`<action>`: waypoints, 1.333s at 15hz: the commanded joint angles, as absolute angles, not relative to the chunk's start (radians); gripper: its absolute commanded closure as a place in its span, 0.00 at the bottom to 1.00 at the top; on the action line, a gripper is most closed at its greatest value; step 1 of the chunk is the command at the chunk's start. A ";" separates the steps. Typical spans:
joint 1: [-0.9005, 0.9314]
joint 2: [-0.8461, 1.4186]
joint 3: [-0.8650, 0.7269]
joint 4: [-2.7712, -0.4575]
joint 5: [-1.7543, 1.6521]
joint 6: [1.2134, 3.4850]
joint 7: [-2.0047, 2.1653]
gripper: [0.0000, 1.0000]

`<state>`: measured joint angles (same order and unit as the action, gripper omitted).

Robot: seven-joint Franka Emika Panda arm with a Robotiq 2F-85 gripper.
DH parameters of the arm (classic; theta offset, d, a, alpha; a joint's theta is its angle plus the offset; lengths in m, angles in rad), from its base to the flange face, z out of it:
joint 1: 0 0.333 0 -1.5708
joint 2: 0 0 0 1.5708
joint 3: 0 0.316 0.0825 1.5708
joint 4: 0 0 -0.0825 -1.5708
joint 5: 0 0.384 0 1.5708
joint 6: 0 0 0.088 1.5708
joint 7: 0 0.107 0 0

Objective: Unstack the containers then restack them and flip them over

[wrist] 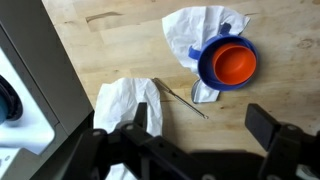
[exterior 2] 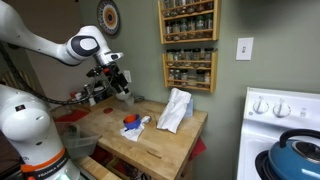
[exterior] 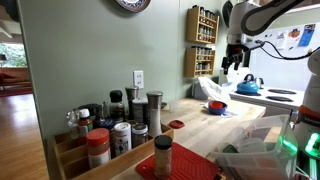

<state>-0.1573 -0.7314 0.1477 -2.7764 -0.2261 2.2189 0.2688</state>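
Quick count: two containers, an orange container [wrist: 236, 62] and a blue container [wrist: 206, 68]. Two crumpled white cloths [wrist: 195, 28], one thin metal stick [wrist: 180, 97], two wall spice racks [exterior 2: 190, 70], one blue kettle [exterior 2: 298, 152], one wall clock [exterior 2: 108, 15].

Pale green wall [exterior: 80, 50] is running behind the wooden surface [exterior 2: 165, 145]. Two wooden spice racks [exterior 2: 190, 70] are hanging on it, with a white outlet [exterior 2: 244, 48] sitting beside them and a round clock [exterior 2: 108, 16] hanging farther along. White stove [exterior 2: 285, 108] is standing just beside the surface. Hardwood floor [exterior: 18, 115] is showing past the wall's edge, and daylight is coming through a window [exterior: 12, 50].
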 commanded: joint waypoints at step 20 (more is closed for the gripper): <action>0.035 -0.254 0.249 -2.397 -0.065 2.181 0.504 0.00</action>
<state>0.0114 -0.2839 0.2565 -2.4035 -0.0609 2.1575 0.4550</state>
